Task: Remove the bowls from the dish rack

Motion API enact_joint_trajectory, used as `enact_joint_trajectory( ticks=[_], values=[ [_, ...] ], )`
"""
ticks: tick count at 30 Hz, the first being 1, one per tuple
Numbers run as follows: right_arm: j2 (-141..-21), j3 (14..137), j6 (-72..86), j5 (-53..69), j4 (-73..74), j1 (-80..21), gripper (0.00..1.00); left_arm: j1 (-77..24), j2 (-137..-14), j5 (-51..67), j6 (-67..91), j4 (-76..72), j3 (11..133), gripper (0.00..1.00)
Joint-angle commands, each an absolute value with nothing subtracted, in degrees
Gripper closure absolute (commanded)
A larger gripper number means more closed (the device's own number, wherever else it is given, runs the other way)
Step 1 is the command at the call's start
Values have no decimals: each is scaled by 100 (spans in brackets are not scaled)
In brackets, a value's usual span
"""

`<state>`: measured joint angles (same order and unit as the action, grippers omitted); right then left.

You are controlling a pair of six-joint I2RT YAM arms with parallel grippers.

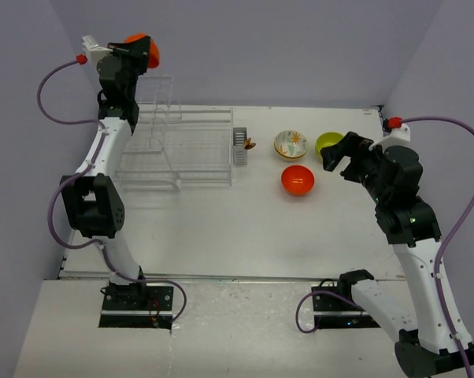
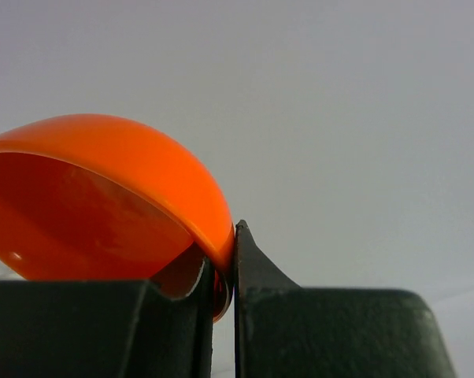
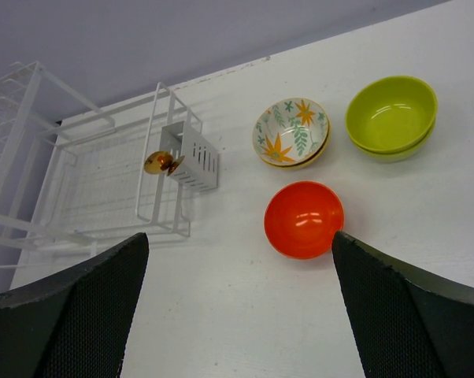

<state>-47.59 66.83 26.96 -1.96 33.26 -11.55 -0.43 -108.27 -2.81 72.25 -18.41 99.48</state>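
Above the dish rack, eleven o'clock: left gripper clamped on orange bowl.
Right gripper: jaws apart.
Green bowl: maybe two stacked.

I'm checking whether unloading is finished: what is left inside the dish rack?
Only a gold item shows, in the grey caddy of the dish rack; the wire shelves look bare. The left arm covers the rack's left edge, so that strip is unseen.

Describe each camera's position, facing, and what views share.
Top external: above and behind, facing down on the table; both arms show.
Left wrist: faces the wall along the left end effector, shut on a raised orange bowl.
Right wrist: faces down past the open right end effector at dish rack and unloaded bowls.
Shared: top and right wrist show the dish rack.
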Motion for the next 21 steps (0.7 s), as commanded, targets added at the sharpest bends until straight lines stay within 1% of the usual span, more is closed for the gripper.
enact_joint_trajectory(
  ticks=[1,2,3,5,6,7,8,9,10,11,12,13,14,15,17,18,20,21],
  values=[
    [-4842,6952,2619,-123,3340,-1143,1,-62,-10231,279,6664,-3205,9906,100],
    [-4851,6961,2619,-114,3322,-1143,1,-70,-10222,464,6506,-3338,9923,100],
    [-4878,6970,2619,-71,3305,-1143,1,-96,-10265,1040,6312,-3436,10001,100],
    [-4991,7127,2610,-131,3400,-1142,1,-323,-10397,1911,5525,-3297,10667,100],
    [-5036,7215,2628,-219,3436,-1143,1,-508,-10589,2899,5163,-3061,11001,100],
    [-5080,7372,2663,-272,3471,-1143,1,-710,-10669,3344,4681,-2014,11761,100],
    [-5132,7461,2672,-299,3533,-1116,1,-1269,-10740,3714,3345,-1317,12082,100],
    [-5281,7584,2698,-308,3594,-1081,1,-1631,-10705,3987,2557,-553,12302,100],
    [-5387,7837,2759,-177,3743,-959,1,-2409,-10575,3816,965,743,12122,100],
    [-5492,7962,2786,-45,3805,-862,1,-2800,-10347,3493,236,1017,11737,100],
    [-5685,8085,2838,147,3867,-774,1,-3213,-9823,2959,-450,1133,11203,100],
    [-5765,8303,2839,471,3919,-643,1,-3574,-9574,2744,-1414,1116,10084,100],
    [-5835,8410,2821,553,4059,-624,1,-4238,-9336,2586,-1824,1125,9611,100],
    [-5949,8655,2726,597,4156,-624,1,-4523,-8942,2427,-2133,1142,8815,100],
    [-6081,8885,2602,729,4559,-624,1,-5190,-8676,2242,-2767,1177,8238,100],
    [-6178,8964,2532,747,4666,-624,1,-5377,-8518,1928,-2882,1186,7879,100],
    [-6257,8956,2426,948,4859,-641,1,-5721,-8473,1689,-3137,1361,7735,100],
    [-6319,8930,2356,1019,4939,-668,3,-5800,-8534,1635,-3225,1493,7787,100]
  ],
)
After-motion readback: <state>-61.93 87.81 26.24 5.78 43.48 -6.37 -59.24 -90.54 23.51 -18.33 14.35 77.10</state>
